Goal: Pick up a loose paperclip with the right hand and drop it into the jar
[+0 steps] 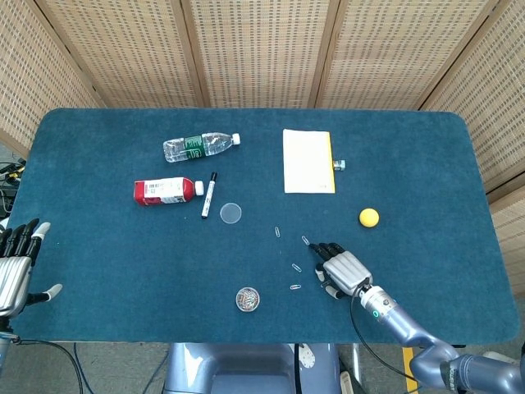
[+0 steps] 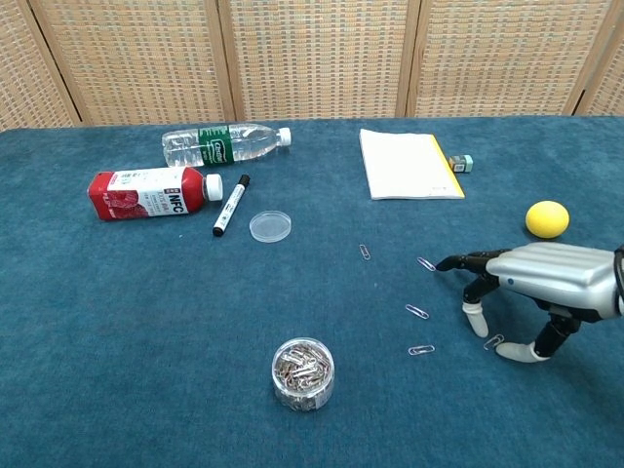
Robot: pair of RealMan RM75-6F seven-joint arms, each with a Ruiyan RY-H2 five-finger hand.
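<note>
The clear jar (image 2: pixel 303 373), packed with paperclips (image 1: pixel 247 298), stands near the table's front edge. Several loose paperclips lie on the blue cloth to its right: one (image 2: pixel 416 311) in the middle, one (image 2: pixel 421 349) nearer the front, one (image 2: pixel 426 263) just off my right hand's fingertips, and one (image 2: pixel 493 341) beside its thumb. My right hand (image 2: pixel 536 288) hovers low over the cloth, fingers spread and arched down, holding nothing (image 1: pixel 340 269). My left hand (image 1: pixel 15 263) stays at the table's front left corner, fingers apart and empty.
A water bottle (image 2: pixel 222 143), a red bottle (image 2: pixel 148 192), a black marker (image 2: pixel 230 206) and a clear round lid (image 2: pixel 270 226) lie at the back left. A white notepad (image 2: pixel 408 164) with a small cube (image 2: pixel 461 163) beside it sits at the back, and a yellow ball (image 2: pixel 546 218) lies behind my right hand.
</note>
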